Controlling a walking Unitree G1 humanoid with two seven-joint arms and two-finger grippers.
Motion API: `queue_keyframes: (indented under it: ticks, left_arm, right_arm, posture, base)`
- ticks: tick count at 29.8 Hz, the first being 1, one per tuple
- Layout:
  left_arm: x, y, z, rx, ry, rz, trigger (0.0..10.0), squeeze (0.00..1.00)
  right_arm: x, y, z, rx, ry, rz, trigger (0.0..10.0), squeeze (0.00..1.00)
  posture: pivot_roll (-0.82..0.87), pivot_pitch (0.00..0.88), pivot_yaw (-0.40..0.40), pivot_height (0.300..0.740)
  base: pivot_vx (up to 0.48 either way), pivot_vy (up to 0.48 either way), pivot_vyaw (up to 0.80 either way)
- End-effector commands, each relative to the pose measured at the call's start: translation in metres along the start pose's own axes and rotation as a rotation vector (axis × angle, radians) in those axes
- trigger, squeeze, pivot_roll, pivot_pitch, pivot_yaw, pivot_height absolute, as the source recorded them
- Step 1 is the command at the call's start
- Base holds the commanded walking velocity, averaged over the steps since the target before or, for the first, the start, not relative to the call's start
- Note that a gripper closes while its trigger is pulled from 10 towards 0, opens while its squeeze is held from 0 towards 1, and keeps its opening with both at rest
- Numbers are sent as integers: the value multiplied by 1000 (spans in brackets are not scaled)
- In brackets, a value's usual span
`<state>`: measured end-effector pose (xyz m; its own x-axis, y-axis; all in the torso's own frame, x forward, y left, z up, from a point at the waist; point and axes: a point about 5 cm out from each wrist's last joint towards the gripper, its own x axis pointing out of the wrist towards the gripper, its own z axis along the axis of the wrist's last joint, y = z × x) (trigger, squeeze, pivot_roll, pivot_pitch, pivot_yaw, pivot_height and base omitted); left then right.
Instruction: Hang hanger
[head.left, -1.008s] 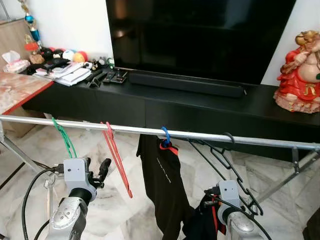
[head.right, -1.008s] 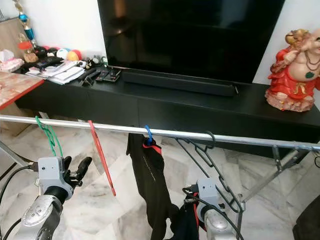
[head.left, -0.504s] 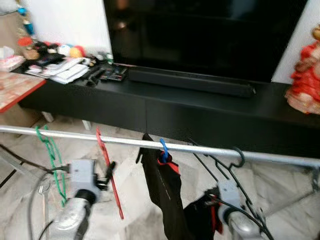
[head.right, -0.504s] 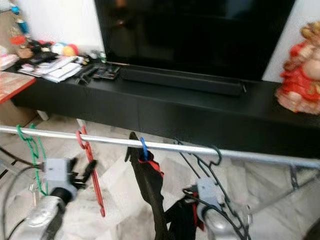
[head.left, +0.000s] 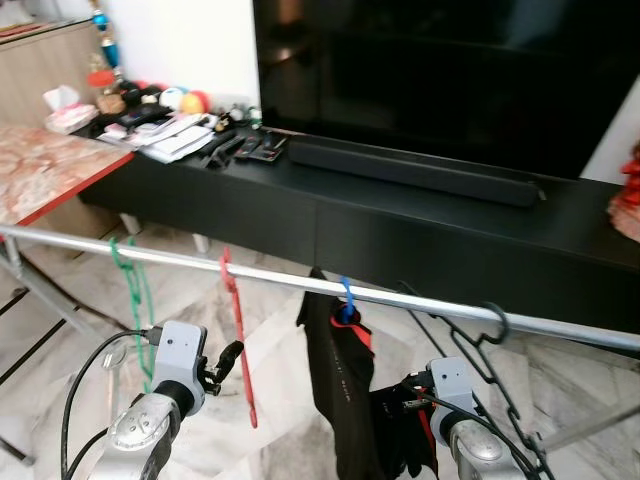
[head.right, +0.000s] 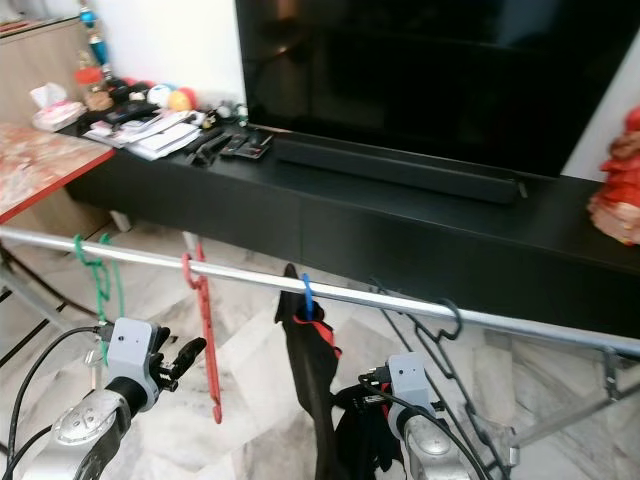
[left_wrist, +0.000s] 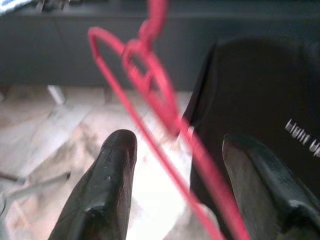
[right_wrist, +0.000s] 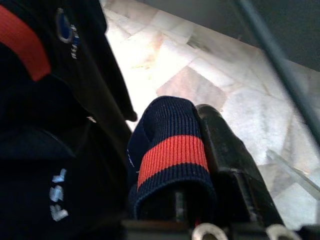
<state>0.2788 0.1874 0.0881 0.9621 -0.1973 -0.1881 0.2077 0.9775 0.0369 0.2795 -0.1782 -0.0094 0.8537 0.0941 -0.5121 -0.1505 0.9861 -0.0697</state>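
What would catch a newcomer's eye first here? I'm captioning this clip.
A metal rail crosses the foreground carrying a red hanger, a green hanger and a black garment. The left end effector is open beside the red hanger; the right end effector grips dark clothing.

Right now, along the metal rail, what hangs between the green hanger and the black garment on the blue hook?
One thing: the red hanger, hooked on the metal rail between the green hanger and the black garment, seen in both eye views.
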Motion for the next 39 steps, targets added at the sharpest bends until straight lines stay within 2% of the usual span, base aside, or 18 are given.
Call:
queue_keyframes:
  ticks: [1,5,7,9,10,11,12,18,23,29,30,31,35,39]
  left_arm:
    - [3,0,-4,-6,32,-12,10000,1000]
    - [19,-2,1,-19,59,-65,10000,1000]
    - [19,-2,1,-19,59,-65,10000,1000]
    - [27,0,6,-18,88,-31,10000,1000]
    - [35,4,5,-8,138,19,10000,267]
    - [35,4,5,-8,138,19,10000,267]
    - [42,3,6,0,148,34,10000,0]
    - [52,4,10,-13,167,105,10000,0]
    - [58,5,2,-8,217,128,10000,0]
    - [64,11,3,-41,204,206,10000,0]
    - [65,11,3,-53,202,211,3961,0]
    - [66,11,4,-60,193,216,0,0]
    - [69,10,7,-80,165,233,0,0]
    - [71,10,10,-63,143,229,0,0]
  right_arm:
    - [1,0,4,1,-16,-2,10000,0]
    - [2,0,6,-8,-25,-6,10000,0]
    - [2,0,6,-8,-25,-6,10000,0]
    - [2,-1,8,-12,-33,-7,10000,0]
    - [2,-1,9,-11,-38,-9,10000,0]
    - [2,-1,9,-11,-38,-9,10000,0]
    - [3,0,10,-11,-40,-8,10000,0]
    - [3,1,11,-13,-43,-4,10000,0]
    - [4,0,13,-17,-51,-5,10000,0]
    - [3,-2,14,-21,-60,-11,10000,0]
    - [3,-3,15,-21,-61,-17,10000,0]
    - [3,-3,15,-20,-63,-20,10000,0]
    - [3,-2,15,-20,-66,-16,10000,0]
    - [3,-2,15,-22,-66,-12,10000,0]
  posture:
    - [9,50,13,740]
    - [6,53,14,740]
    - [6,53,14,740]
    - [1,53,18,740]
    - [0,53,19,740]
    - [0,53,19,740]
    - [4,52,15,740]
    - [-2,52,17,740]
    - [-13,47,21,740]
    - [-20,32,23,740]
    - [-20,32,23,740]
    - [-22,27,23,740]
    - [-24,21,24,740]
    - [-22,14,24,740]
  base:
    - [0,0,0]
    - [0,0,0]
    - [0,0,0]
    - [0,0,0]
    - [0,0,0]
    - [0,0,0]
    - [0,0,0]
    - [0,0,0]
    - [0,0,0]
    - [0,0,0]
    - [0,0,0]
    - [0,0,0]
    - [0,0,0]
    - [0,0,0]
